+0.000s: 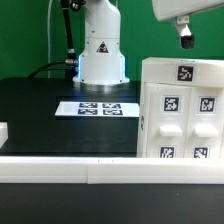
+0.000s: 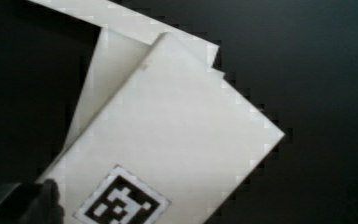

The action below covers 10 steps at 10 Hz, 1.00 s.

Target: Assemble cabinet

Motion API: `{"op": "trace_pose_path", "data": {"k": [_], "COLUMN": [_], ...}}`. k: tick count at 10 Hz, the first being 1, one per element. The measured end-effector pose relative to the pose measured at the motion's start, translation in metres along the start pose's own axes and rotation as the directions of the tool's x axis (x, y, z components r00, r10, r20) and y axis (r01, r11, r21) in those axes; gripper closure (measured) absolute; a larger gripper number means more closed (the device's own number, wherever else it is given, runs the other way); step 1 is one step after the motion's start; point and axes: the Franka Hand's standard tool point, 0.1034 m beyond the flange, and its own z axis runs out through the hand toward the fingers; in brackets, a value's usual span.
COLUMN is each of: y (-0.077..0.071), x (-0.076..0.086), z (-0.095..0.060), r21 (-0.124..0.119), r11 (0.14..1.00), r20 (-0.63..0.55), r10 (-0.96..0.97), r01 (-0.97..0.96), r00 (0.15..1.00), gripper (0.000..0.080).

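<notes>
The cabinet (image 1: pixel 182 110), a tall white boxy case with black-and-white square tags, stands on the black worktop (image 1: pixel 40 110) at the exterior view's right. The pincer (image 1: pixel 185 38) hangs just above it, jaws apart, holding nothing.

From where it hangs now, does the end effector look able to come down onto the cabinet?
Probably yes: the end effector hangs open above the cabinet, apart from it, with nothing between them in the exterior view.

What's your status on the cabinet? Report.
Jaws open, gripper empty above the cabinet. Cabinet upright on the table, untouched. Nothing between them.
</notes>
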Motion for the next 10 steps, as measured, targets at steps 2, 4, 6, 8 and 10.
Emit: {"op": "trace_pose_path", "data": {"k": [2, 4, 6, 8, 10], "y": [0.0001, 0.0004, 0.0026, 0.0060, 0.0088], "x": [0.0002, 0.0003, 0.0027, 0.0027, 0.0024], "z": [0.0000, 0.0001, 0.0003, 0.0015, 0.0025], "r21": [0.000, -0.002, -0.044, -0.080, -0.083], "r11": [0.994, 0.961, 0.831, 0.647, 0.541], "r20": [0.000, -0.001, -0.017, 0.009, 0.038], "r10": [-0.110, -0.277, -0.556, -0.760, -0.838], "r01": [0.110, 0.277, 0.555, 0.758, 0.837], "r00": [0.994, 0.961, 0.831, 0.650, 0.545], "gripper": [0.0002, 0.0002, 0.0002, 0.0002, 0.0002]}}
